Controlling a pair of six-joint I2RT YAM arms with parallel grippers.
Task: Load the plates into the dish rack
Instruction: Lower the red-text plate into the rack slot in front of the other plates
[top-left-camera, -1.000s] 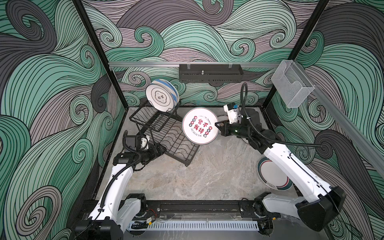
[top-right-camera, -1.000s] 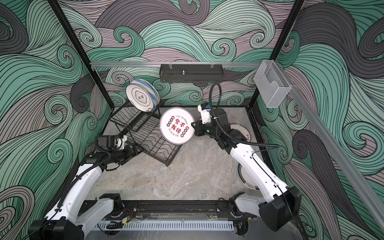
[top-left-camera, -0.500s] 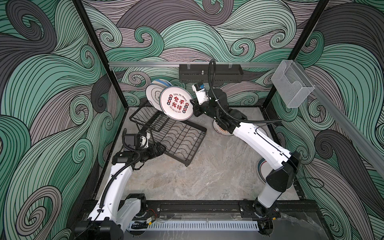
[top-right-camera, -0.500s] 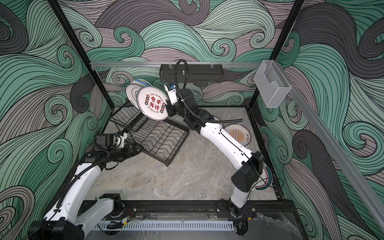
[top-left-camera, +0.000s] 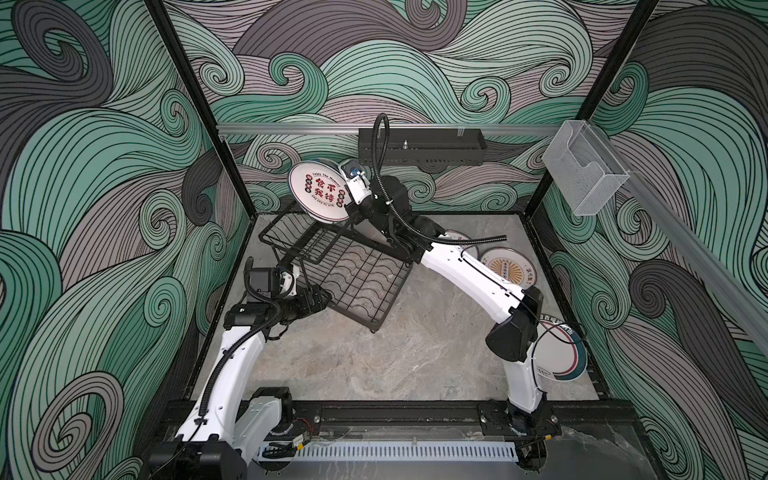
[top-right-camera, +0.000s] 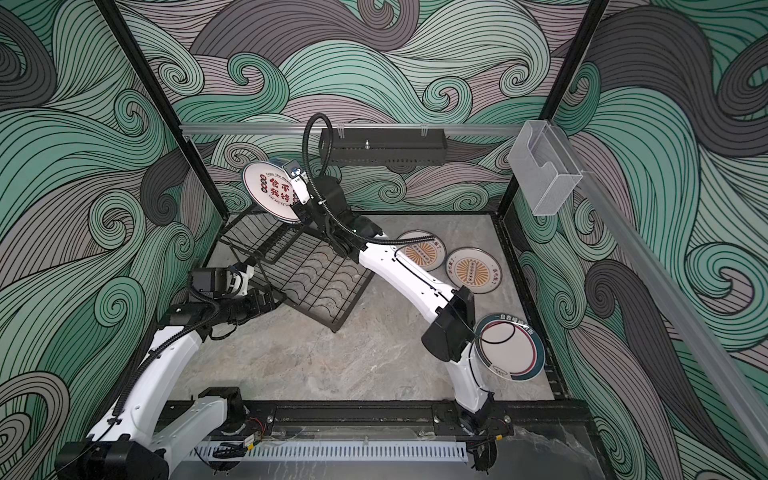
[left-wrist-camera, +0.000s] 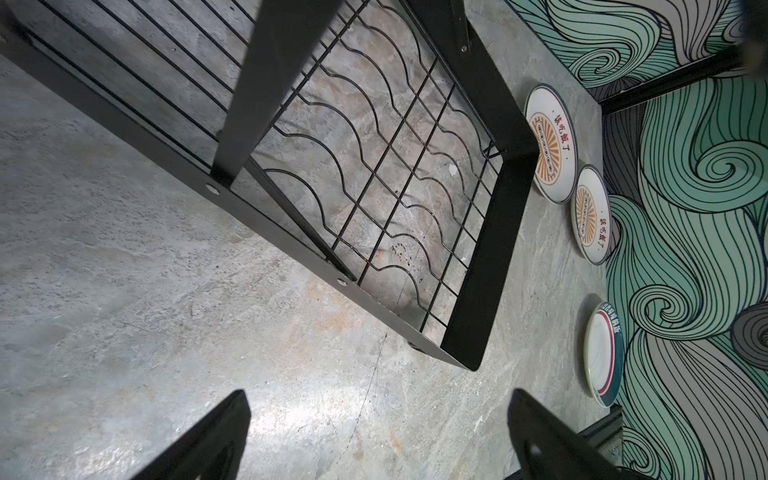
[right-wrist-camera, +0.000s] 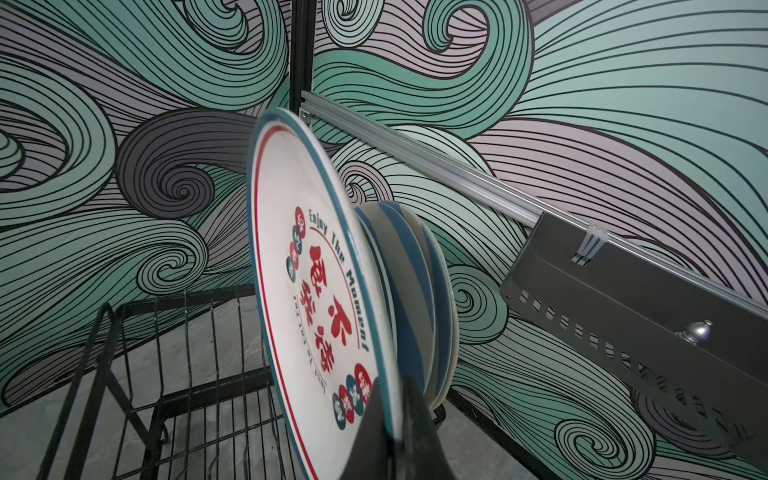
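You swung the red-character plate (top-left-camera: 320, 193) across to the far end of the dish rack (top-left-camera: 358, 283); your right gripper (right-wrist-camera: 392, 399) pinched its rim, upright, just beside the striped plates (right-wrist-camera: 415, 282) standing there.

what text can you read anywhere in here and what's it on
"Enjoy The Moment": curved along the red-character plate
"食不我待": large red characters, same plate
"该吃饭了": red, on both sunburst plates
Rim lettering on the teal-rim plate: too blurred to read
Fine print on that first plate: too small

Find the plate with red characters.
In both top views, the right gripper holds the plate on edge at the dish rack's back end, beside the blue-striped plates.
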